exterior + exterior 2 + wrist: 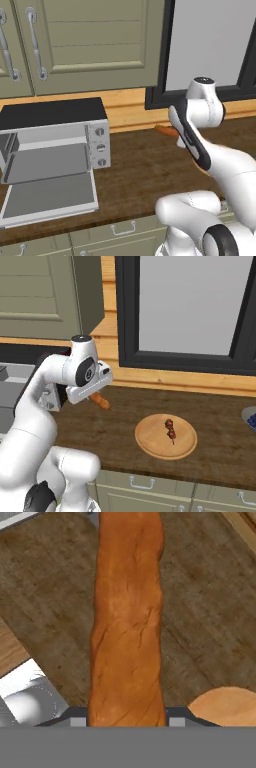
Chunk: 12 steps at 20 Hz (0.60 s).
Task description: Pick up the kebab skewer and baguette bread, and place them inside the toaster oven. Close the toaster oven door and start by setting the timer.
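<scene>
From the left base view, the toaster oven (55, 135) sits at the left end of the wooden counter (140, 170), a silver box with a black top and three round knobs stacked down its right side. The toaster oven door (50, 197) hangs fully open, folded down flat toward the counter's front edge, its grey glass facing up. The white arm rises at the right, and one orange tip of the baguette bread (167, 131) pokes out behind it, above the counter near the back edge. Pale green cabinets hang above, with a dark-framed window to their right.

From the right base view, the gripper (95, 396) holds the baguette aloft over the counter's left part, the loaf's end slanting down below the hand. The kebab skewer (171, 431), a thin stick with dark red-brown chunks, lies on a round wooden plate (150, 443) near the front edge, well apart from the loaf.

In the hand view, the baguette runs long and cracked, orange-brown, clamped between the two fingertips (77, 719) near its middle, brown woodgrain beneath it.
</scene>
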### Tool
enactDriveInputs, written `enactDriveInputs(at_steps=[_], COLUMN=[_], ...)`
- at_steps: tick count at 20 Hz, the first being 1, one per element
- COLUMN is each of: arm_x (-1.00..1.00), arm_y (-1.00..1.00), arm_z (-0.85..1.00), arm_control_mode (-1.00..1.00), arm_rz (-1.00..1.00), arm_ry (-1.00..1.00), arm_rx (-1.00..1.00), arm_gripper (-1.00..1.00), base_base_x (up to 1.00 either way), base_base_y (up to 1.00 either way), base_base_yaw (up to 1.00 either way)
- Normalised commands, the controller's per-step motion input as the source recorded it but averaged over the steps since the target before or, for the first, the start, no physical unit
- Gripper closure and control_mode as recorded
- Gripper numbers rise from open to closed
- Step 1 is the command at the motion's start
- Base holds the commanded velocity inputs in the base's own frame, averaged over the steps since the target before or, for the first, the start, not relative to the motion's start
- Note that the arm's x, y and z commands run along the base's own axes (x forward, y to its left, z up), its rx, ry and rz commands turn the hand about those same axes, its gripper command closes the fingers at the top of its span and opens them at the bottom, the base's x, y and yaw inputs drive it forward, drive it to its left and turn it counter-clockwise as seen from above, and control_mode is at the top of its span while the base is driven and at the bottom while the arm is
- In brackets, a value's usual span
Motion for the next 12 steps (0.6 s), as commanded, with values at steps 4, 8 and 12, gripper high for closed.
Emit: enactDriveInputs(at_steps=[4,8,12], arm_x=[0.0,0.0,0.0], arm_y=[1.0,1.0,1.0], arm_z=[0.0,0.0,-0.02], arm_control_mode=[-1.0,-1.0,-1.0], arm_rz=[0.23,0.23,0.26], arm_ry=[0.0,0.0,0.0], arm_rx=[-0.13,-0.11,-0.13], arm_gripper=[1.0,1.0,1.0], base_base_x=[0.0,0.0,0.0], base_base_y=[0.0,0.0,0.0], base_base_yaw=[0.0,0.0,0.0])
